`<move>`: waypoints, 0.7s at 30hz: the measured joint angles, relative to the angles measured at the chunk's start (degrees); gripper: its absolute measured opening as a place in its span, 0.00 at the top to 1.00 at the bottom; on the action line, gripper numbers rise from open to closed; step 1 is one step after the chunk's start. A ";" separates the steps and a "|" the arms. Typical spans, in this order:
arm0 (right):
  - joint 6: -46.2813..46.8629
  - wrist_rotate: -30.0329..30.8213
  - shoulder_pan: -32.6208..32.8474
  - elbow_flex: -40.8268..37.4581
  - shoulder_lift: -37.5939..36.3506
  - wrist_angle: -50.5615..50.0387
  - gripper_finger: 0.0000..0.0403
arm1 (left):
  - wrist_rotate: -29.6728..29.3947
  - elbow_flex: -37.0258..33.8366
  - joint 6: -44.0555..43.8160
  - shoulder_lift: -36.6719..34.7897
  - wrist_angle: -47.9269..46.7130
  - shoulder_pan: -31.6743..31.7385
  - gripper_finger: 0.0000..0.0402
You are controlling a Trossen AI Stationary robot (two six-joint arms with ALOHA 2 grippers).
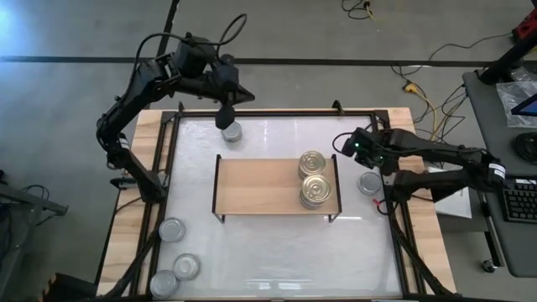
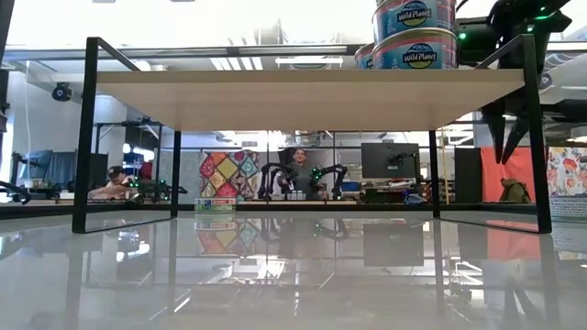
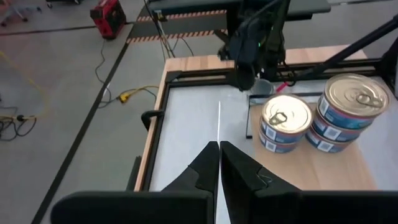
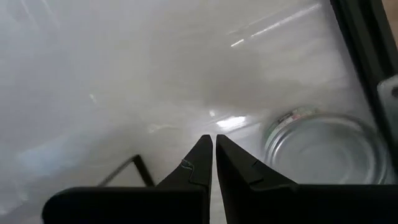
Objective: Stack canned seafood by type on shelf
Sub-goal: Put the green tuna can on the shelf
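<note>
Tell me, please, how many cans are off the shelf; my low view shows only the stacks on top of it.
Observer: Five silver-topped cans sit on the table: three at one corner, one beside the shelf, and one under the left gripper.
Operator: Thank you. Is either gripper holding a can?
Observer: No. The left gripper and the right gripper are both shut and empty.
</note>
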 joint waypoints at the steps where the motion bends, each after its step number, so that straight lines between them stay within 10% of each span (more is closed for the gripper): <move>1: -0.83 0.02 0.00 0.00 0.38 0.01 0.97 | 0.01 0.01 -0.24 0.06 0.42 0.00 1.00; 11: 7.34 3.83 -0.03 -0.01 6.34 8.51 0.97 | 0.04 0.01 -1.29 0.09 3.12 0.00 1.00; 21: 37.60 8.60 2.10 -0.05 7.76 -7.19 0.97 | 0.13 0.01 -1.55 0.11 3.06 0.00 1.00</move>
